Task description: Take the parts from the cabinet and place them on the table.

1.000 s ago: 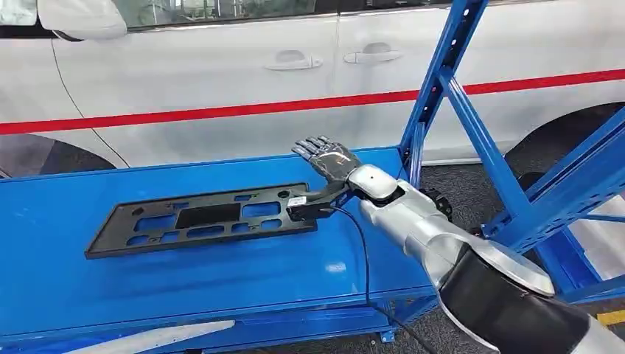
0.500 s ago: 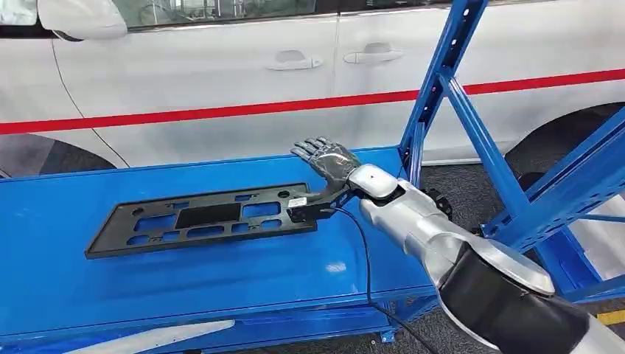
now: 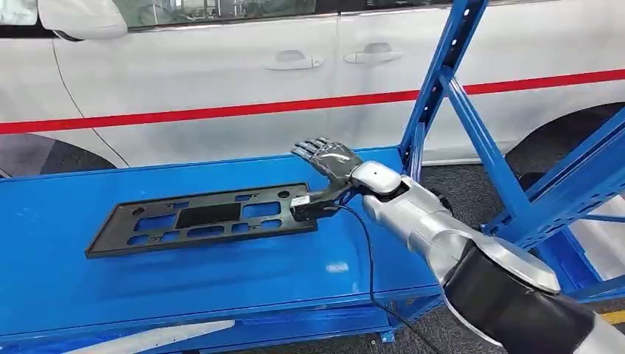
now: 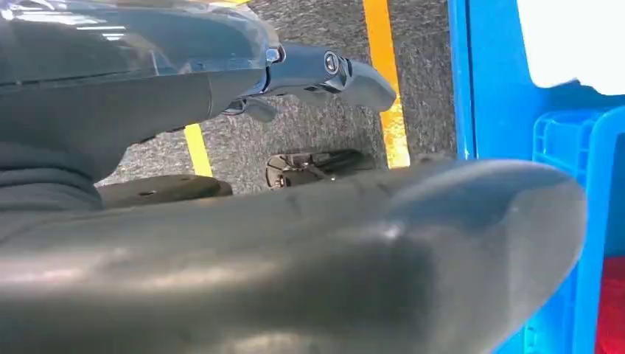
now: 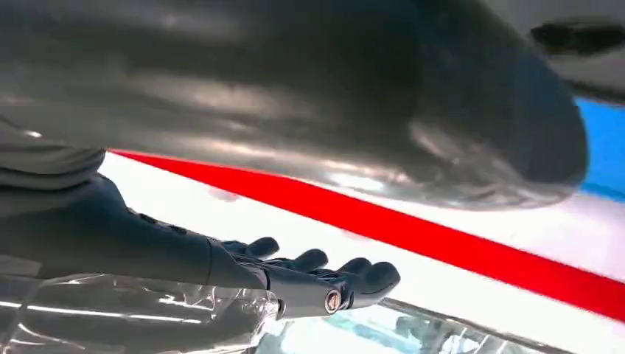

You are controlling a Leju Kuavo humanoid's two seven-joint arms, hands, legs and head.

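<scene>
Blue table (image 3: 221, 273) — a flat, glossy metal top running across the head view, its far edge near a white car's side. One object lies directly on it: a long black plastic panel (image 3: 203, 219) with rectangular cut-outs, flat, slightly skewed, toward the far half. A black cable (image 3: 366, 254) trails across the top's right end and over the near edge.

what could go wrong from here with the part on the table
The right hand is open with its fingers spread, just past the right end of the black part. Drawing back, the wrist might catch that end and drag the part across the blue table. The black cable trailing over the table's front edge might snag too.
</scene>
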